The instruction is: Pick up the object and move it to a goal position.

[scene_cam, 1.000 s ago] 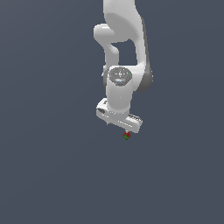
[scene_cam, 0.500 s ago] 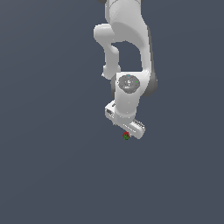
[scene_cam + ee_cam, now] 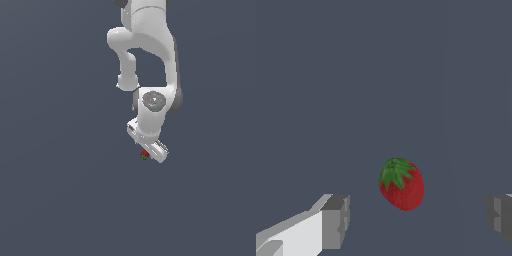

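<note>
The object (image 3: 401,184) is a small red strawberry-like blob with a green leafy cap, lying on the dark grey floor. In the wrist view it sits between the two grey fingertips (image 3: 336,221), clear of both, with wide gaps on each side. My gripper (image 3: 418,220) is open with nothing held. In the exterior view the object (image 3: 144,155) shows as a tiny red and green dot just under the white hand, and the gripper (image 3: 148,151) hangs right over it, its fingers mostly hidden by the hand.
The white arm (image 3: 147,60) reaches down from the exterior view's top. Around it lies a plain dark grey floor (image 3: 60,200) with no other objects or edges in sight.
The hand has moved lower and toward the exterior view's right, and it has turned about its axis. The object has stayed where it was on the floor.
</note>
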`<act>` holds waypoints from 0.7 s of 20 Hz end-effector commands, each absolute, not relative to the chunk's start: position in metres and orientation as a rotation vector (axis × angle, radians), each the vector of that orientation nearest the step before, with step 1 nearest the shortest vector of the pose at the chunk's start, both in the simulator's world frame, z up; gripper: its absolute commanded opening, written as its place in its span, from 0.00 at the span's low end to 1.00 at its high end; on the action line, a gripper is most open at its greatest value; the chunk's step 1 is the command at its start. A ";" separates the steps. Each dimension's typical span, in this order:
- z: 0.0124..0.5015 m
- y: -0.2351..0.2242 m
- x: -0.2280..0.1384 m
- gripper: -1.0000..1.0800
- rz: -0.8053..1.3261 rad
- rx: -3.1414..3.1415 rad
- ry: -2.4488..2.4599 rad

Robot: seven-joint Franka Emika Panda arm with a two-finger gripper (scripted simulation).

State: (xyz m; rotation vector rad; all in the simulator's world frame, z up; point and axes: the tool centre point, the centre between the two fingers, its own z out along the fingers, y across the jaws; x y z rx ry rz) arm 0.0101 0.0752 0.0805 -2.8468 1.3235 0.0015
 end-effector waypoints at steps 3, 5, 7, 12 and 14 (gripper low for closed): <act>0.075 0.080 0.009 0.96 0.000 -2.816 1.391; 0.074 0.081 0.009 0.96 0.000 -2.808 1.407; 0.073 0.082 0.009 0.96 0.000 -2.804 1.417; 0.071 0.082 0.008 0.96 0.001 -2.805 1.415; 0.067 0.082 0.008 0.96 0.001 -2.805 1.416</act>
